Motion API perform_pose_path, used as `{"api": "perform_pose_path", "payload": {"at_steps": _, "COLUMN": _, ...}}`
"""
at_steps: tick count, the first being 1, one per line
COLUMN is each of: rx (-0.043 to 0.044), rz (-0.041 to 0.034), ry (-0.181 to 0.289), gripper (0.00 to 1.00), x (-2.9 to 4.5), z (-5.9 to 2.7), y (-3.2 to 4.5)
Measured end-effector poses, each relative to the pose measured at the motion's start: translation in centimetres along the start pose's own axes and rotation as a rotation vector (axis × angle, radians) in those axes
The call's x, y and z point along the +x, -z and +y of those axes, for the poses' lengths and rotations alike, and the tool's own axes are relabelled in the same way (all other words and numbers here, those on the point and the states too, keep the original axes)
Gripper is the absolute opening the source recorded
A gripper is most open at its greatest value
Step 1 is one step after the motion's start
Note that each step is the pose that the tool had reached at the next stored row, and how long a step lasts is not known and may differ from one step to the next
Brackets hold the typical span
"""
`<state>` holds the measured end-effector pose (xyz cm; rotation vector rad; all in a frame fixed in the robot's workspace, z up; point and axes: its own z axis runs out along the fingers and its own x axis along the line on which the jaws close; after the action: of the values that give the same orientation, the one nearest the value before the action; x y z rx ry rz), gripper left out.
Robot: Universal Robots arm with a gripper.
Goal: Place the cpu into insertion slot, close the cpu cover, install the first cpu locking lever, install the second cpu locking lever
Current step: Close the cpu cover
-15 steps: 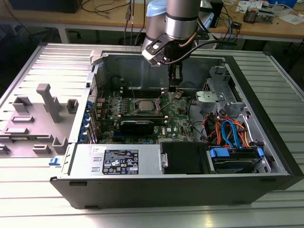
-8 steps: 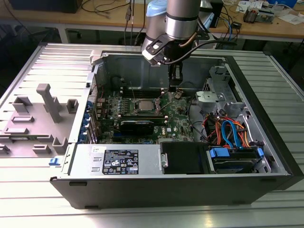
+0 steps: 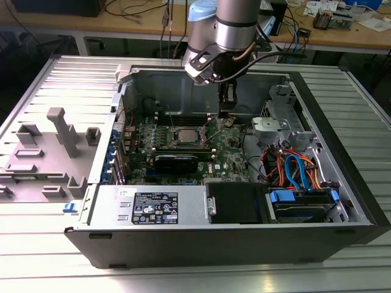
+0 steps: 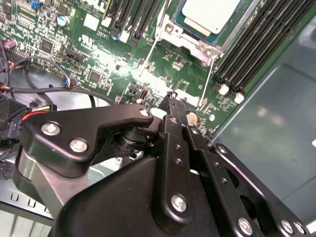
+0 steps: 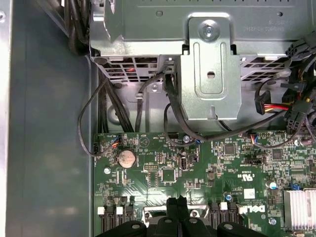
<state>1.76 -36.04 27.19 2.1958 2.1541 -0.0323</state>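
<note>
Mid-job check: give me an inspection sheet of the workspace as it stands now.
Surface: ribbed metal table holding the open computer case.
Job's things: cpu seated in the insertion slot, cpu cover still open; levers not latched.
Clutter: grey plastic fixtures on the table, exterior view's left.
Gripper: gripper shut, holding nothing, above the green board beside the slot.
Cables: orange and blue cables by the drive cage; black leads over the board edge.
Surroundings: wooden bench with wires behind.
</note>
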Motion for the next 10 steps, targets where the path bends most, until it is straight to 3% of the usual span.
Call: {"api": "perform_pose_path", "payload": {"at_steps": 10, "rx": 0.0025, "rz": 0.0000, "ry": 0.000, "gripper": 0.11, "x": 0.04, "z": 1.59, "y": -0.20}}
